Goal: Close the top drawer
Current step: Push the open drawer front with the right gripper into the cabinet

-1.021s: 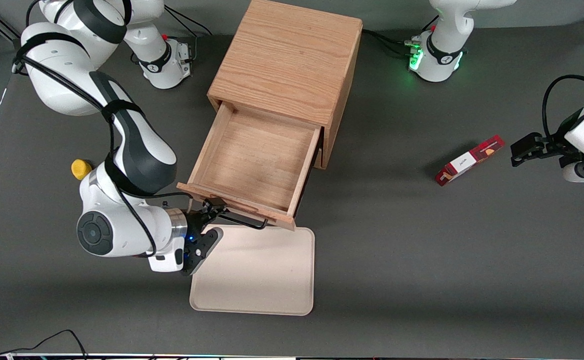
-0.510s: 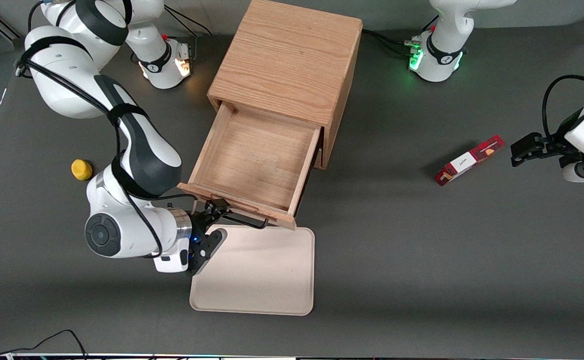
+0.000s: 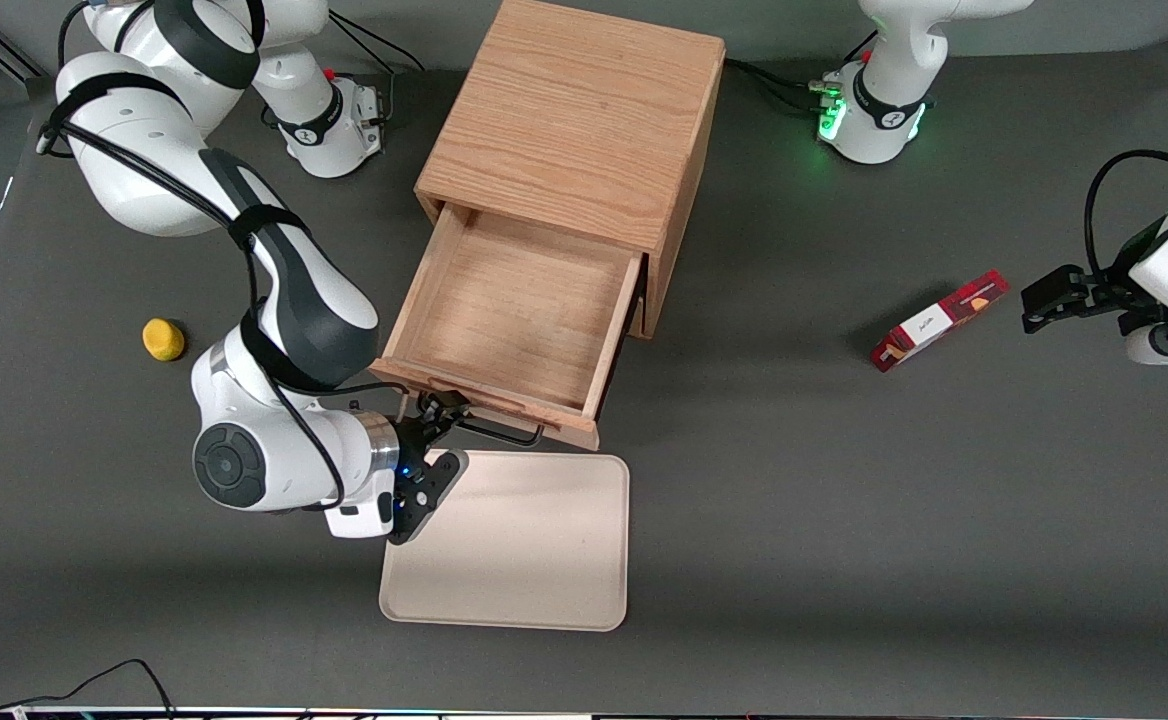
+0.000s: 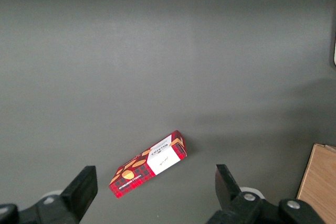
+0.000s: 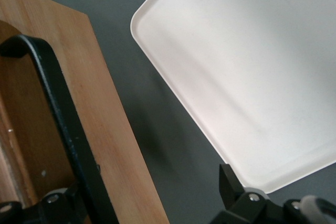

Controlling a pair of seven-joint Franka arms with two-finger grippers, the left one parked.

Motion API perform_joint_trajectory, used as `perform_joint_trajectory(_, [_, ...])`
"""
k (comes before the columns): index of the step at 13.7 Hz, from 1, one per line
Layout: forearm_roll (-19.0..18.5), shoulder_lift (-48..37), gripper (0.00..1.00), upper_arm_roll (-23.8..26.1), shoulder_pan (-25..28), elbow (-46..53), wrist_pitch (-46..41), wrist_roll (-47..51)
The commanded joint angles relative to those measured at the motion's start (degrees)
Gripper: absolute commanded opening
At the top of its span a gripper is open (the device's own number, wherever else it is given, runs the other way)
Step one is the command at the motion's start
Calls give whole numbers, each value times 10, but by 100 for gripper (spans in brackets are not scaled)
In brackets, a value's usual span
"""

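top drawer (image 3: 509, 320) pushed further in, open gripper (image 3: 441, 438) touching its handle (image 3: 500, 433)

The top drawer (image 3: 504, 320) stands pulled out of the wooden cabinet (image 3: 574, 120), whose top hides the drawer's rear part. The cabinet's own front, below the drawer, is out of sight from above. In the right wrist view the drawer's front panel (image 5: 105, 124) and its black wire handle (image 5: 63, 124) are cut off by the picture's edge, as is the cream tray (image 5: 247, 72). The gripper (image 3: 441, 437) sits at the handle, one finger (image 3: 442, 405) against the drawer front and the other (image 3: 434, 478) over the tray, spread apart; its rear part is cropped. Print on the red box (image 4: 149, 163) is too small to read.
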Motion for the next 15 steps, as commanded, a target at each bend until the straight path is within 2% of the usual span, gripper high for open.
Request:
perform_joint_trajectory(1, [-11, -30, 100, 8, -1, -37, 8, 18])
perform_joint_trajectory(6, [-9, -64, 100, 12, 2, -92, 11, 42])
perform_joint_trajectory(11, [-3, -109, 100, 21, -7, -184, 55, 58])
perform_joint_trajectory(15, [5, -125, 100, 36, -14, -200, 31, 60])
